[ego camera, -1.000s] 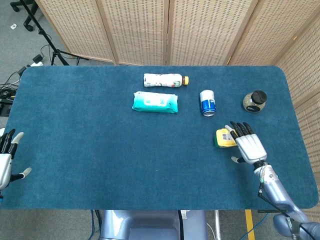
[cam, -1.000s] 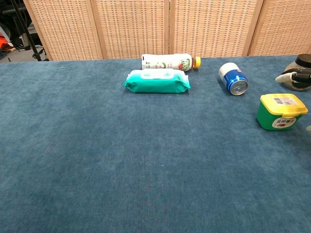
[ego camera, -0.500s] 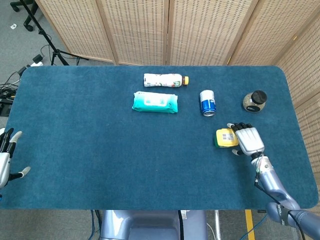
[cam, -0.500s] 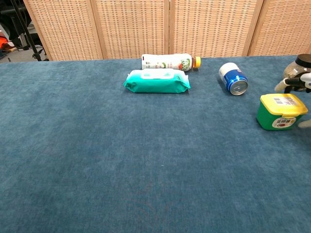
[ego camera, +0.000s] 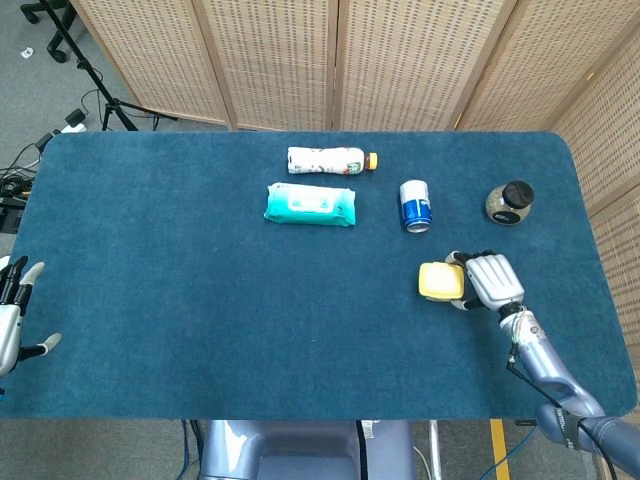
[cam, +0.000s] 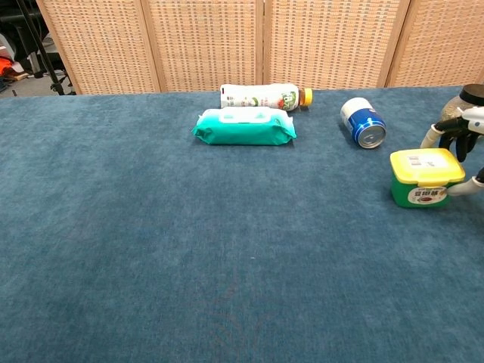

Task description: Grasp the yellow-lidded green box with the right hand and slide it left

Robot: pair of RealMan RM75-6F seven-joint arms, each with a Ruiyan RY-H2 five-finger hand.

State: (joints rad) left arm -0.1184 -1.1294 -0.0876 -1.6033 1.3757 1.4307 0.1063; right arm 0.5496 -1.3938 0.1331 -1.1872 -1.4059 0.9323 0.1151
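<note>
Leftward across the blue carpeted tabletop (ego camera: 200, 290), the yellow-lidded green box (ego camera: 440, 282) is shifting from its spot half a second ago, now sitting below the blue can (ego camera: 415, 205). Curling around the box's right side, the right hand (ego camera: 490, 281) is gripping it, fingers (cam: 448, 130) behind and thumb in front. At the near left edge, the left hand (ego camera: 10, 320) is resting with fingers apart, holding nothing. Woven folding screens (ego camera: 340, 60) are standing behind the table.
</note>
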